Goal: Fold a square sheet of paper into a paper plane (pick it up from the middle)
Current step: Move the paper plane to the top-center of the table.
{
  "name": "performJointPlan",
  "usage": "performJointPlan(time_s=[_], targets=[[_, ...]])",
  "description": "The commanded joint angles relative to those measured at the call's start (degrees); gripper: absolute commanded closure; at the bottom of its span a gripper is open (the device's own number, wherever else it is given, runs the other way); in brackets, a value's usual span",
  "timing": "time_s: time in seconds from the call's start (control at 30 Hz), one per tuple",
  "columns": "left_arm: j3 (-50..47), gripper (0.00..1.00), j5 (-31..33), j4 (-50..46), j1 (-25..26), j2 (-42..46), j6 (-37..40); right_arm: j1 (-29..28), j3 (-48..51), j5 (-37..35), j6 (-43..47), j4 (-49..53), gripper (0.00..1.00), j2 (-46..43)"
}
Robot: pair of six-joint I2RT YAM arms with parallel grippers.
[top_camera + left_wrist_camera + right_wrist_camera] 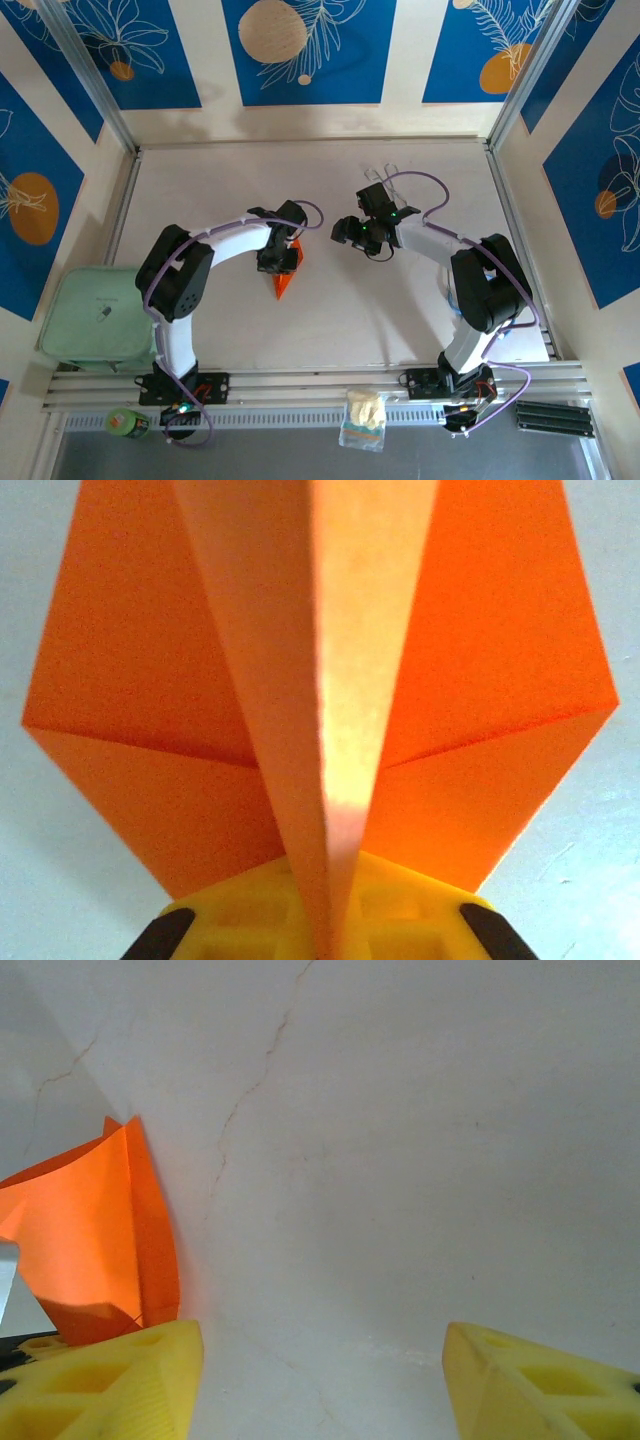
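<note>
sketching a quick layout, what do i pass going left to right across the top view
green box → paper → right arm

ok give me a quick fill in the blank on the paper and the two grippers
1. The left gripper is shut on the ____ paper.
2. The right gripper is ____ and holds nothing.
3. Both grippers have ____ fingers.

Missing words: orange; open; yellow
</note>
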State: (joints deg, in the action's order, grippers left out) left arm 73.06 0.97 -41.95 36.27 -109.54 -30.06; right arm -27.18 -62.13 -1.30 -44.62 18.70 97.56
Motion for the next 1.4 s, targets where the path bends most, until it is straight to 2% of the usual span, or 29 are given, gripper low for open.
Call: performJointPlan(time_s=[0.0, 0.27, 0.53, 0.67, 0.87, 1.07, 1.37], targets=[[1.9, 0.91, 0.4, 0.2, 0.5, 1.0, -0.1, 0.3, -0.3, 0.5, -0.5, 0.3, 0.35, -1.4], [9.9, 0.90, 4.7, 2.5, -1.3, 0.1, 0.6, 1.6, 1.4, -3.6, 2.4, 0.3, 0.33, -5.1], [24.2, 0.89, 4.1, 1.8, -3.5, -12.0, -1.1, 3.0, 4.9, -3.4, 2.5, -0.9, 0.32, -7.9], [32.6, 0.88, 7.1, -3.0, -3.6, -17.6, -2.8, 3.7, 5.4, -2.5, 2.6, -1.0, 0.32, -8.0], [37.7, 0.87, 9.5, -4.9, -3.5, -22.0, -4.4, 4.5, 4.9, -0.4, 3.0, -1.1, 0.33, -7.6], [40.3, 0.88, 8.3, -5.1, -3.5, -24.8, -4.8, 5.2, 5.1, 0.8, 3.3, -1.3, 0.33, -7.3], [41.8, 0.78, 8.3, -5.6, -3.5, -26.4, -4.5, 5.7, 5.2, 1.9, 3.1, -1.6, 0.33, -6.8]])
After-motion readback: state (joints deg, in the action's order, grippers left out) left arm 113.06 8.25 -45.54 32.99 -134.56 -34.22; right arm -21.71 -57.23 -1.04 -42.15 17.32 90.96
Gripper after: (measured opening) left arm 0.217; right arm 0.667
